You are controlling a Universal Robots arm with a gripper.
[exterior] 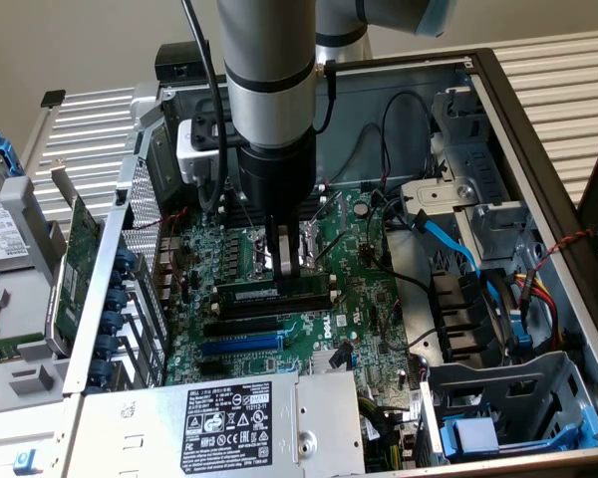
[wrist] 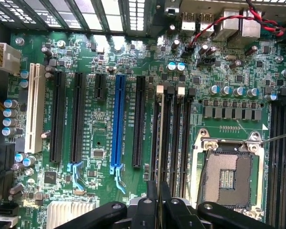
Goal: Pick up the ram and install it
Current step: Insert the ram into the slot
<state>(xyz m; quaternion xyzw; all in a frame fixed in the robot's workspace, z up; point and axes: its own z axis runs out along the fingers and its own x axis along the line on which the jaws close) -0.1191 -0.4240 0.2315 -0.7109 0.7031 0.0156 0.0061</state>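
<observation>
- I'm looking into an open computer case [exterior: 523, 119] lying on its side on a pale slatted surface [exterior: 563, 55]. A plain beige wall [exterior: 80, 40] stands on the far side.
- The green motherboard [exterior: 374, 299] forms the floor of the case.
- At the exterior view's left, outside the case wall, a larger green expansion card [exterior: 75, 269] stands on edge, and a hard drive [exterior: 0, 234] lies further left.
- Nearest the camera is a grey metal box with a black warning label [exterior: 229, 423].
- At the exterior view's right are grey drive bays, a blue cable [exterior: 448, 239] and a red-and-black wire bundle [exterior: 553, 249], all well apart from my working spot.
- In the wrist view I see a white slot [wrist: 34, 107], a blue slot [wrist: 118, 124], several black slots and the open processor socket [wrist: 229, 171].
- The arm comes straight down from above, and its body hides the board on the far side of the claw [exterior: 293, 267].
- The claw is clamped on the upper edge of the ram [exterior: 274, 296], with the fingers almost together around the thin stick.
- The ram stands on edge in a memory slot near the middle of the board, directly under the claw.
- Its long axis runs left to right across the exterior view, parallel to the black slots and the blue slot just nearer the camera.
- Its labelled face is turned toward the camera.
- I cannot tell whether it is pressed fully home.
</observation>
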